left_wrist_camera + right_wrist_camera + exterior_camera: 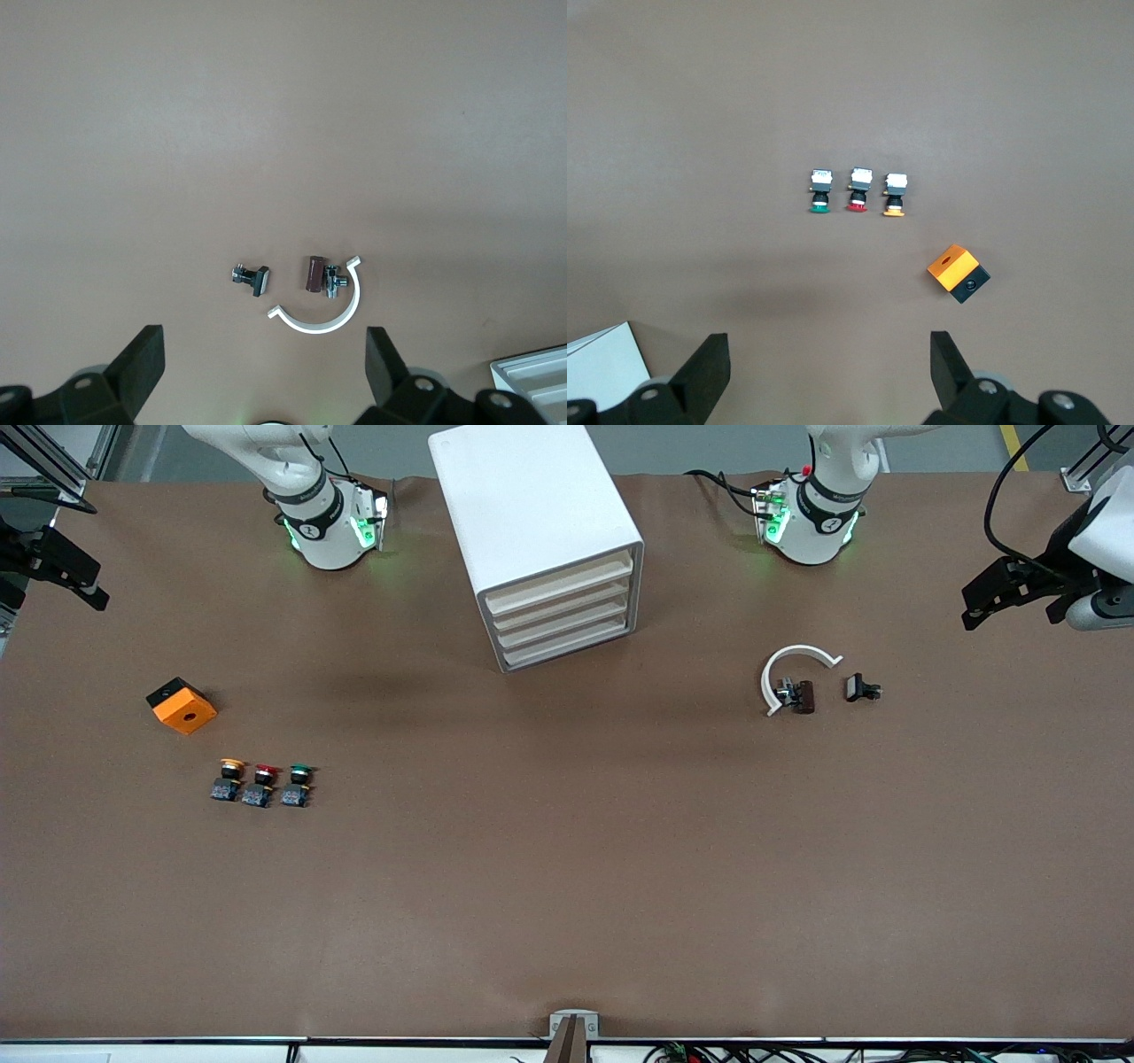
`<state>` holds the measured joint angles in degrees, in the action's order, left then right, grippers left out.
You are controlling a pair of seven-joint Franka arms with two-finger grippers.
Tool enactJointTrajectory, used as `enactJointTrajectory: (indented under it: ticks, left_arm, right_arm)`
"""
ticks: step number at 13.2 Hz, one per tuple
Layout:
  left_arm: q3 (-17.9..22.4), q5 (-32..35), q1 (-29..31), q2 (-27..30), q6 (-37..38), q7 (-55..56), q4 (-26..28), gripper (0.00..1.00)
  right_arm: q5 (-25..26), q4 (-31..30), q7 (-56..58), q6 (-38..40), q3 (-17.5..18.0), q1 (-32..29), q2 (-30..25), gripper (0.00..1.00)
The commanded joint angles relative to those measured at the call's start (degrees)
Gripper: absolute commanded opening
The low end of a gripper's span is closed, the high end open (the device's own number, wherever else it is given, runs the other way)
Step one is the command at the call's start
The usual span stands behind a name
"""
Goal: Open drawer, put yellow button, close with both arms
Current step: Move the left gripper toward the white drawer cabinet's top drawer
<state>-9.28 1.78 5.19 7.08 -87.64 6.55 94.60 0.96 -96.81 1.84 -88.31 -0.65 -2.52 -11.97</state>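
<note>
Brown table (pixel 567 886) bears yellow button (pixel 229 778), well apart from both spread, empty tools.

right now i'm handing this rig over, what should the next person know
Left tool: open, empty, up over the left arm's end of the table, waiting.
Right tool: open, empty, up over the right arm's end, waiting.
Drawer: top one in the white cabinet, shut like the three below.
Yellow button: on the table in a row with the red button and green button, at the end nearest the orange box.
Done: nothing yet.
Left: open the drawer, put the yellow button in, close it with both arms.
</note>
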Motion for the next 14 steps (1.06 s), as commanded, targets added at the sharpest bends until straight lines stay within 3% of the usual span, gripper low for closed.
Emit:
enactJointTrajectory:
  ticks: [1, 5, 11, 14]
  left_arm:
    - [-0.1, -0.2, 0.3, -0.7, 1.2, -0.7, -1.4, 1.00]
    - [0.0, -0.1, 0.6, -2.1, 1.2, -0.5, -1.9, 1.00]
    - [-0.2, -1.5, -0.4, -11.4, -4.4, 3.6, -3.7, 1.00]
    - [-0.1, -9.6, -0.7, -16.8, -8.1, 9.4, -3.7, 1.00]
  right_arm:
    - [-0.5, 1.5, 0.5, 1.0, 0.3, -0.6, 0.6, 1.00]
    - [-0.5, 1.5, 0.5, 1.0, 0.3, -0.6, 0.6, 1.00]
    - [-0.5, 1.5, 0.5, 1.0, 0.3, -0.6, 0.6, 1.00]
    - [-0.5, 1.5, 0.4, 1.0, 0.3, -0.6, 0.6, 1.00]
